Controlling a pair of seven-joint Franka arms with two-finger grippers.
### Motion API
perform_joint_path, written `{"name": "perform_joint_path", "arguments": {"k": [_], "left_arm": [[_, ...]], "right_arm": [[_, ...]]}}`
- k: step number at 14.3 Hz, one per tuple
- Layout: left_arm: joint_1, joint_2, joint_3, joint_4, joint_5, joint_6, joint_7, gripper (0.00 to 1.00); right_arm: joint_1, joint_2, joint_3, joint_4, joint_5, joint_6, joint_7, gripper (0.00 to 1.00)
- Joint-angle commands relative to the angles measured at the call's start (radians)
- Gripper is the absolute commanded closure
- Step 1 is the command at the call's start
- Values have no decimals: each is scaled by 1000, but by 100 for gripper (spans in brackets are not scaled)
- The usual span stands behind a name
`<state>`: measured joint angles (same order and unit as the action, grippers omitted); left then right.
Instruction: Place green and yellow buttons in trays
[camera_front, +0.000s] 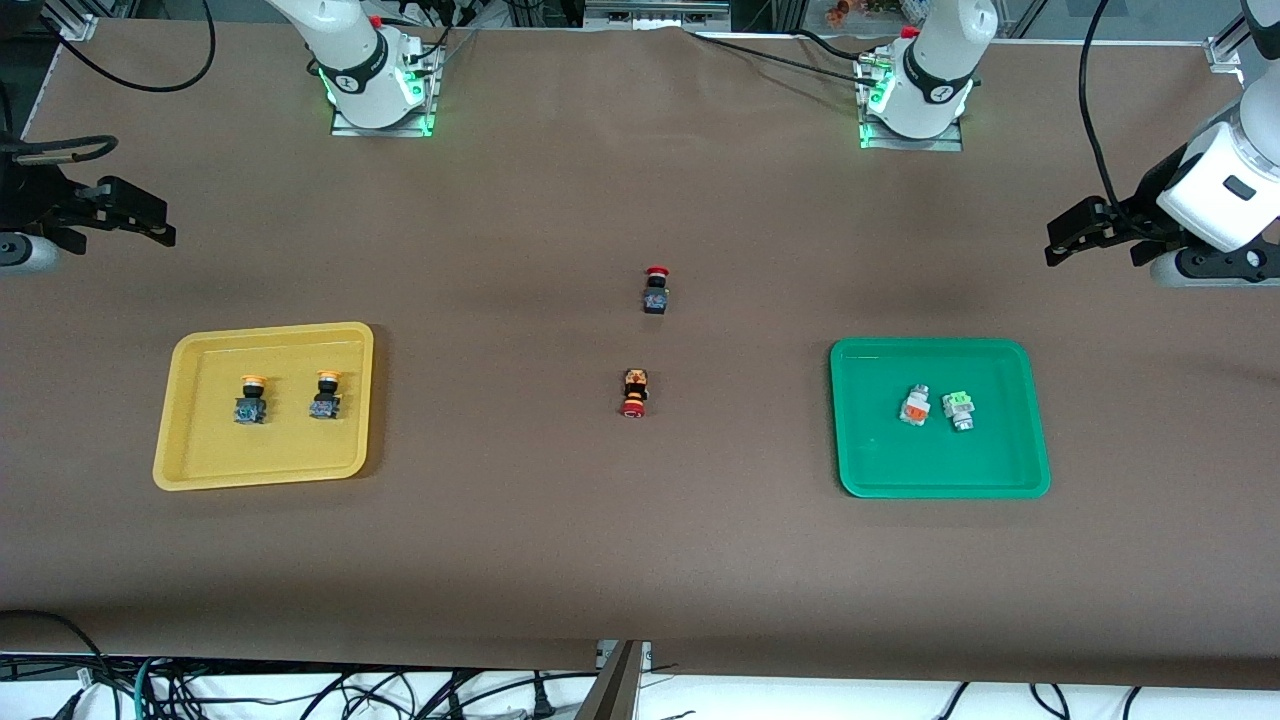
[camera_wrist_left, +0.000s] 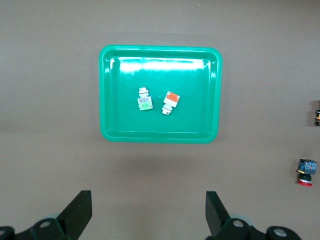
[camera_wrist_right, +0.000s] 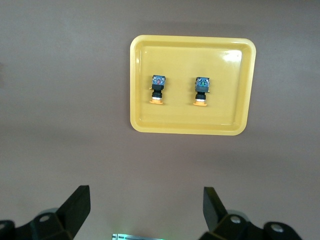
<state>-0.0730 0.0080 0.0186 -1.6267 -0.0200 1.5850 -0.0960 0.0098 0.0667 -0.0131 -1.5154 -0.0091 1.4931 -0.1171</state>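
Up at the left arm's end of the table, the left gripper (camera_front: 1052, 240) hangs in the air with its two black fingers (camera_wrist_left: 80, 212) spread wide and nothing between them; the arm waits. Its wrist view looks over the green tray (camera_front: 1030, 470), which lies on the brown table cover (camera_front: 640, 560). Two pale grey buttons lie side by side and just apart near the tray's middle; the one with the light green face (camera_front: 959, 408) sits toward the left arm's end, and the one with the orange face (camera_front: 914, 406) sits beside it toward the table's middle.

The right gripper (camera_front: 165, 232) hangs at the right arm's end, likewise wide open and empty, fingers (camera_wrist_right: 75, 205) well apart; that arm waits too. Its wrist view takes in the yellow tray (camera_front: 190, 470), which holds two buttons with yellow-orange caps on dark bodies; one (camera_front: 251, 398) lies nearer the right arm's end, the other (camera_front: 326, 395) beside it, the two clearly apart.

Between the trays, on the bare cover, lies a red-capped button with a blue-grey and black body (camera_front: 656, 291); a red-capped button with an orange-black body (camera_front: 633, 392) lies nearer the front camera, well apart from both trays.
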Motion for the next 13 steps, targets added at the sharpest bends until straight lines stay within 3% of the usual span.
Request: {"name": "perform_joint_path", "arguments": {"k": [1,13], "left_arm": [[-1,-25,0,-10,-5,-22,-11,0],[-1,-25,-5,10,-3,-31,-13,0]], "right_arm": [[-1,8,9,26,-20,-7,17,0],[-2,10,5,26,-12,-5,16,0]]}}
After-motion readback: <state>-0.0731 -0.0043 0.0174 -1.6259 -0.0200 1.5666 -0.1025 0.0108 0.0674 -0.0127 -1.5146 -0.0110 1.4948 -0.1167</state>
